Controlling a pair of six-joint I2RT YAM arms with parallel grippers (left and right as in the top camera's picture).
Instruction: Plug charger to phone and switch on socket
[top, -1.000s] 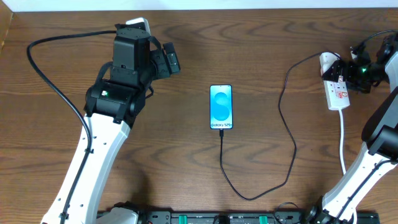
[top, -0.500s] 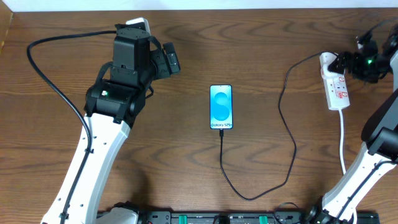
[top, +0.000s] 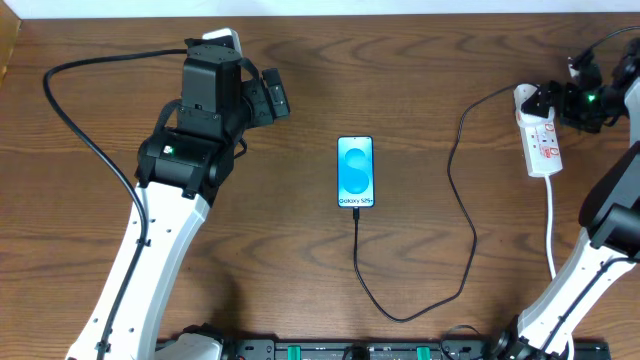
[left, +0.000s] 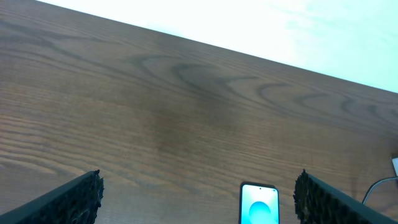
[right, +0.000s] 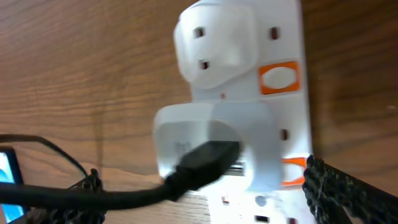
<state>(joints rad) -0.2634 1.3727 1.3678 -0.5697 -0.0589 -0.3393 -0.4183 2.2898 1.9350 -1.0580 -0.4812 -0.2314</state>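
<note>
The phone (top: 355, 172) lies flat mid-table with its blue screen lit; its top also shows in the left wrist view (left: 259, 204). The charger's black cable (top: 463, 215) runs from the phone's bottom edge, loops toward the front, then rises to the socket (top: 545, 150) at the far right. In the right wrist view the cable's black plug (right: 199, 165) sits in a white adapter (right: 186, 134) on the socket (right: 273, 37), beside orange switches (right: 280, 78). My right gripper (top: 548, 102) is open just above the socket's far end (right: 205, 199). My left gripper (top: 275, 100) is open and empty (left: 199, 208), left of the phone.
The socket's white cord (top: 551, 225) runs toward the front edge on the right. The left arm's black cable (top: 75, 120) arcs over the table's left side. The table's far edge (left: 249, 53) meets a white surface.
My right gripper has lifted a little over the socket's far end and drawn slightly further back. The left arm, phone and cable have not moved.
</note>
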